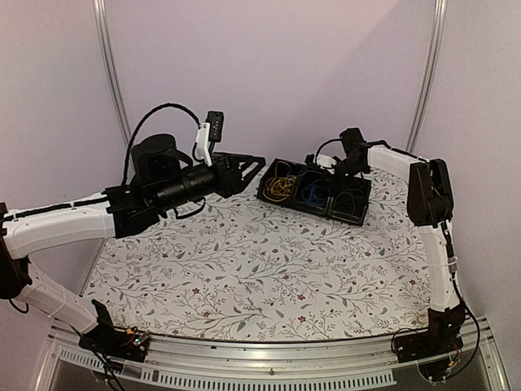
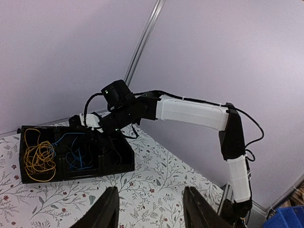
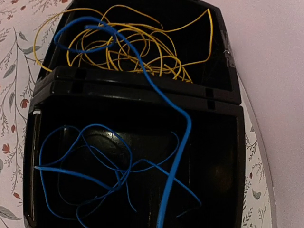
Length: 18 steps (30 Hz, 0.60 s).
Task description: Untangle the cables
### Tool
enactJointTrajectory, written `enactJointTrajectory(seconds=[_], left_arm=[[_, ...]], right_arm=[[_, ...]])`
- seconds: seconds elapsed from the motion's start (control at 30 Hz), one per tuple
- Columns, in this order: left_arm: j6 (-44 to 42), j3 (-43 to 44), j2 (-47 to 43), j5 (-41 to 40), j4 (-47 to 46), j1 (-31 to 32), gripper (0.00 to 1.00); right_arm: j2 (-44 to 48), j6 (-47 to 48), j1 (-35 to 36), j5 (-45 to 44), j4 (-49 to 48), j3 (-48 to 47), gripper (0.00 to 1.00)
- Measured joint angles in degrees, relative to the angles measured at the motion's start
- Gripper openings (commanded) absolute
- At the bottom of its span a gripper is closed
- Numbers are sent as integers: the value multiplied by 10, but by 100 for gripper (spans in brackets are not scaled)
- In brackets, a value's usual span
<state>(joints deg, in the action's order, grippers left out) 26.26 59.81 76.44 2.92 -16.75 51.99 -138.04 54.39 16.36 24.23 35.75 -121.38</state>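
Note:
A black tray (image 1: 313,212) with three compartments stands at the back of the table. Yellow cables (image 1: 279,186) fill its left compartment, blue cables (image 1: 313,189) the middle one, and dark cables (image 1: 350,199) the right. My right gripper (image 1: 338,167) hangs over the tray's far edge. Its fingers are outside the right wrist view. In that view one blue cable (image 3: 183,128) rises toward the camera from the yellow cables (image 3: 133,47), crossing the divider (image 3: 142,90) above the loose blue cables (image 3: 85,161). My left gripper (image 2: 151,202) is open and holds nothing, left of the tray (image 2: 76,173).
A floral cloth (image 1: 260,261) covers the table. Lilac walls with two metal posts (image 1: 110,73) close in behind and beside the tray. A blue object (image 2: 287,219) shows past the table's near edge. A metal rail (image 1: 269,358) runs along the near edge.

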Motion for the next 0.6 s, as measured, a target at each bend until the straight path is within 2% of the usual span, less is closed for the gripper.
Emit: enactJointTrajectory(seconds=[0.1,0.17,0.2,0.27,0.37,0.47,0.6], left_arm=[[3,-5,0,0,-1,0,49],[4,-7,0,-1,-1,-1,49],[6,-9,0,-1,-2,-2,49],[8,-11,0,-2,-1,-3,48],[12,-12,0,-1,-2,-4,48],[14,-14,0,-1,-4,-4,48],[15,-19,0,0,-7,-6,48]], right_arm=[[-1,25,12,-37,-12,26,6],[0,35,18,-54,-15,31,17],[0,38,21,-62,-17,34,29],[0,43,26,-72,-17,36,47],[1,48,27,-83,-16,40,64],[15,56,26,-90,-6,65,71],[59,66,28,-92,12,103,73]])
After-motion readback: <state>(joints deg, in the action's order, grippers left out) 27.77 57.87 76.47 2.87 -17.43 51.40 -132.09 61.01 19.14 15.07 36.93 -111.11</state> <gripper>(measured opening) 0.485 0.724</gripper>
